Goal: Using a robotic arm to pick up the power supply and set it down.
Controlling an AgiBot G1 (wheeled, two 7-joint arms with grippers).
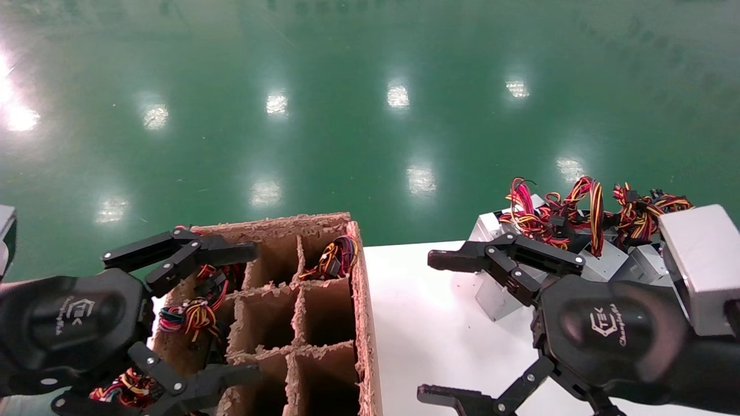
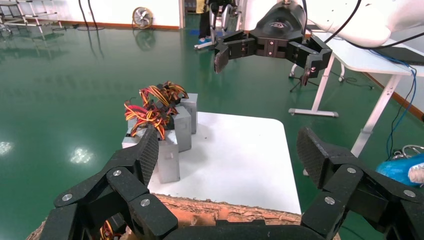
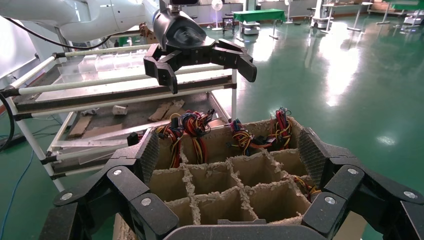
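Note:
Several grey power supplies (image 1: 605, 264) with red, yellow and orange wires stand clustered at the far right of the white table (image 1: 399, 346); in the left wrist view the same power supplies (image 2: 169, 155) show. My right gripper (image 1: 426, 327) hangs open and empty over the table, just in front of the cluster, touching nothing. My left gripper (image 1: 255, 312) hangs open and empty above the cardboard divider box (image 1: 324, 312). Wire bundles (image 1: 336, 257) stick out of some box cells; the units beneath them are hidden. The wrist views look out through the open left gripper (image 2: 227, 155) and right gripper (image 3: 230, 155).
The divider box (image 3: 235, 180) has several empty cells near the table side. Beyond the table edge lies green floor (image 1: 370, 115). A metal rack (image 3: 100, 95) stands to the left of the box, and another white table (image 2: 360, 55) stands beyond the right arm.

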